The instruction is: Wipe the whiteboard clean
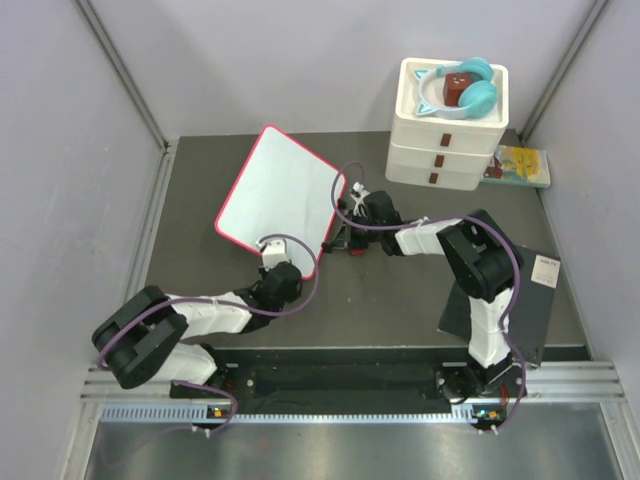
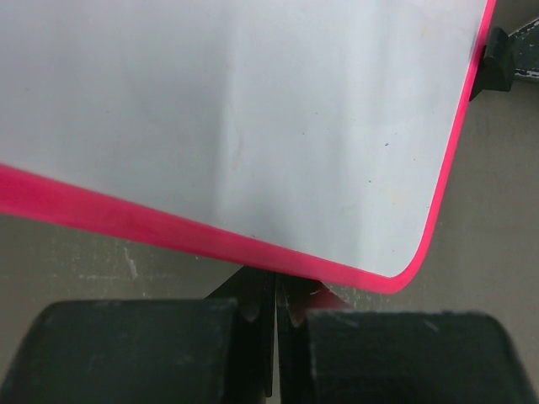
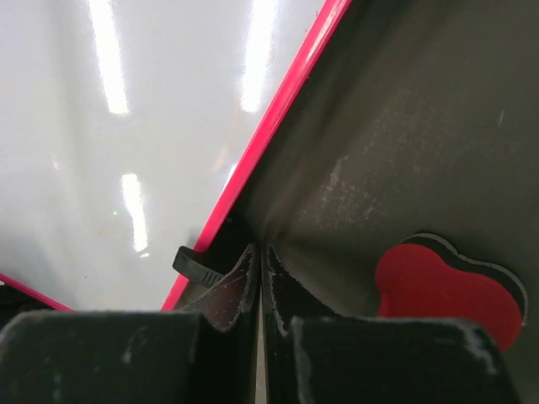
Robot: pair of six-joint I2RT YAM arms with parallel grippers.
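The whiteboard [image 1: 278, 192], white with a pink-red rim, lies tilted on the dark table at centre left. Its surface looks clean apart from tiny specks in the left wrist view [image 2: 253, 109]. My left gripper [image 1: 276, 250] is shut, its tips [image 2: 275, 295] at the board's near rim, close to the rounded corner and reaching just under it. My right gripper [image 1: 345, 236] is shut, its tips [image 3: 259, 257] beside the board's right rim [image 3: 269, 135]. A red heart-shaped eraser [image 3: 446, 290] with a black edge lies on the table just right of the right fingers.
A white drawer stack [image 1: 447, 140] at the back right carries teal headphones [image 1: 462, 92] and a dark red block. A book [image 1: 520, 165] lies beside it. A dark grey sheet [image 1: 525, 295] lies under the right arm. Grey walls close in both sides.
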